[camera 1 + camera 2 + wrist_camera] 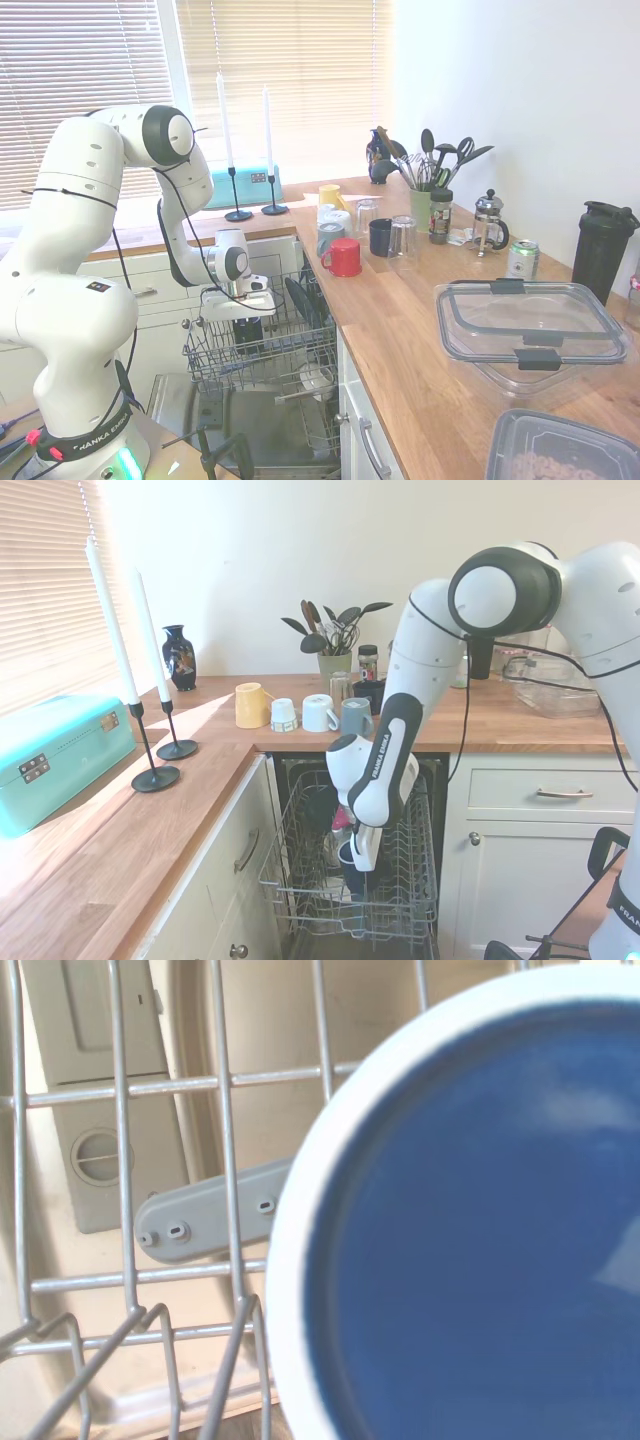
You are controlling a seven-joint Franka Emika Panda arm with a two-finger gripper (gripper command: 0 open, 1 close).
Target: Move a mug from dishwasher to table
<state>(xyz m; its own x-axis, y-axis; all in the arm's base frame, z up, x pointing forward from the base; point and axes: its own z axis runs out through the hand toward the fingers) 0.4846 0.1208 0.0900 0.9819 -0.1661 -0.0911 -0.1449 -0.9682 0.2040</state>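
The dishwasher [300, 345] stands open with its grey wire rack [290, 880] pulled out below the wooden table [400, 320]. My gripper [247, 322] reaches straight down into the rack [125, 1280], right over a dark mug [250, 338] standing among the wires. From the other side the gripper [358, 872] hides most of this mug [345, 857]. In the wrist view the mug [480, 1240] is very close, a round blue face with a white rim filling most of the picture. The fingertips are lost among the dark mug and the wires.
On the table stand a red mug [343, 257], another dark mug [380, 237], a glass [403, 235], pale cups [320, 713], a yellow mug [250, 705] and a clear lidded box [530, 325]. Dark plates [303, 300] stand in the rack. Two candlesticks [238, 215] stand at the corner.
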